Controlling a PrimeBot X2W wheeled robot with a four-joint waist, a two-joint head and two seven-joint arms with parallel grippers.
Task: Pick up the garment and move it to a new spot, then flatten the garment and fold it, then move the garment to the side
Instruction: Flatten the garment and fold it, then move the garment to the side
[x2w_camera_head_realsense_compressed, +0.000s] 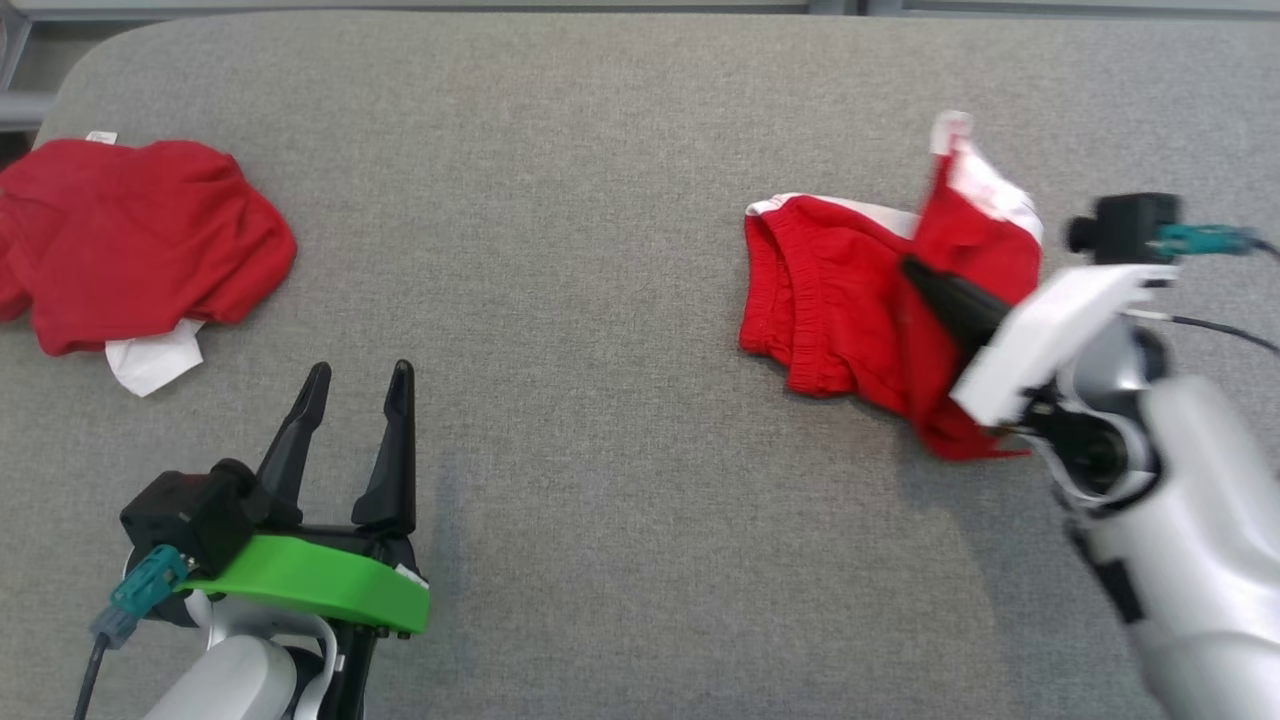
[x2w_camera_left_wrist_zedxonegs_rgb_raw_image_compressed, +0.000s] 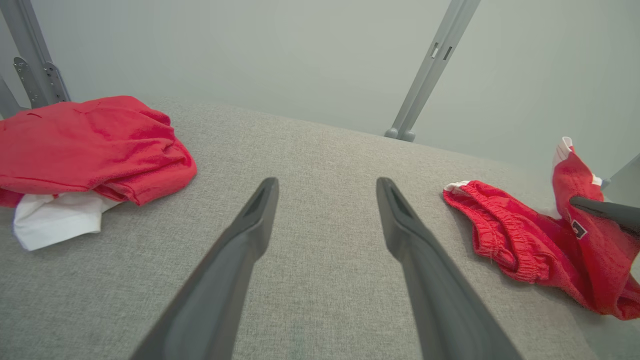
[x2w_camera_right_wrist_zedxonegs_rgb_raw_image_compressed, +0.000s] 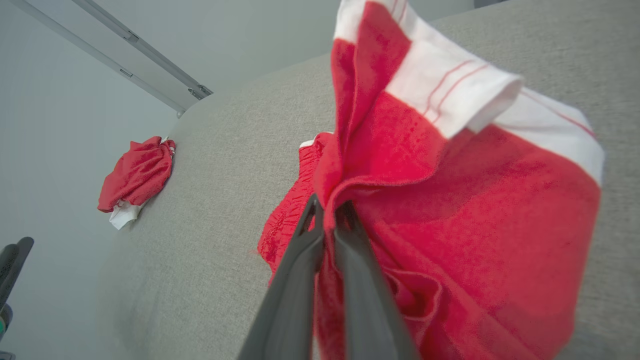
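Garment (x2w_camera_head_realsense_compressed: 830, 300) pinched in closed right jaws, white hem (x2w_camera_head_realsense_compressed: 985, 180) seemingly lifted; left jaws spread wide above grey table (x2w_camera_head_realsense_compressed: 600, 250).

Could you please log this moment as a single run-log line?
phase: folding | right claw: shut on red shorts, part raised | left claw: open over grey surface | crumpled red garment: far left

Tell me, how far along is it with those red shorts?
Well along. Done: the right gripper has pinched a fold of the red shorts. In hand: one white-banded leg is raised, while the waistband end lies crumpled on the grey surface. To do: finishing the fold and setting aside. The left gripper hangs open and empty.
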